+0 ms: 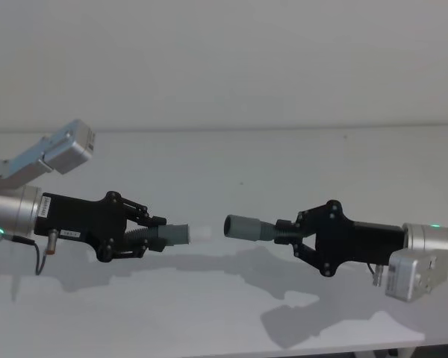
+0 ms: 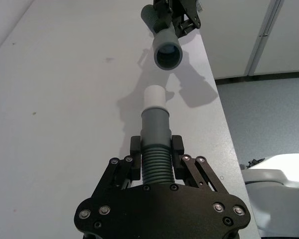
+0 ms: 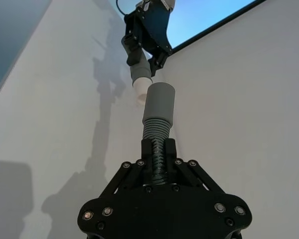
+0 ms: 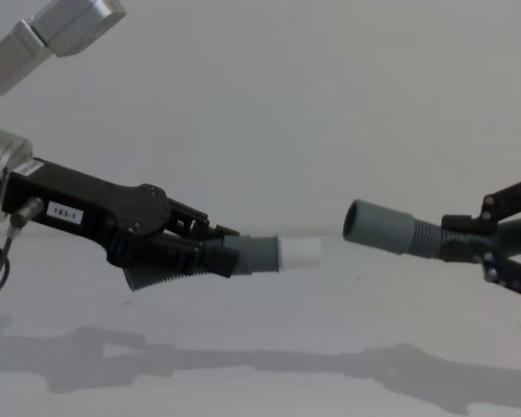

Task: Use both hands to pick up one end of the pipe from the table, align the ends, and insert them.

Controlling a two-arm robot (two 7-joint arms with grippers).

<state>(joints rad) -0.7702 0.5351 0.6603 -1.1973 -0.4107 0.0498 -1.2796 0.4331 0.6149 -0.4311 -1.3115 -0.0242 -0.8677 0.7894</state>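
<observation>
Both pipe pieces hang above the white table (image 1: 231, 160), facing end to end with a small gap. My left gripper (image 1: 154, 230) is shut on the ribbed part of the grey piece with the white tip (image 1: 200, 233); from the left wrist the white tip (image 2: 155, 96) points at the open cuff (image 2: 167, 51). My right gripper (image 1: 285, 230) is shut on the ribbed hose behind the wider grey cuff (image 1: 243, 227). In the chest view the cuff (image 4: 379, 226) sits slightly higher than the white tip (image 4: 300, 253) and its open end tilts slightly up.
The table's side edge (image 2: 220, 107) runs close beside the held pieces, with grey floor (image 2: 269, 114) beyond it. The arms' shadows (image 1: 299, 317) fall on the table near its front edge. A plain wall (image 1: 224, 60) stands behind the table.
</observation>
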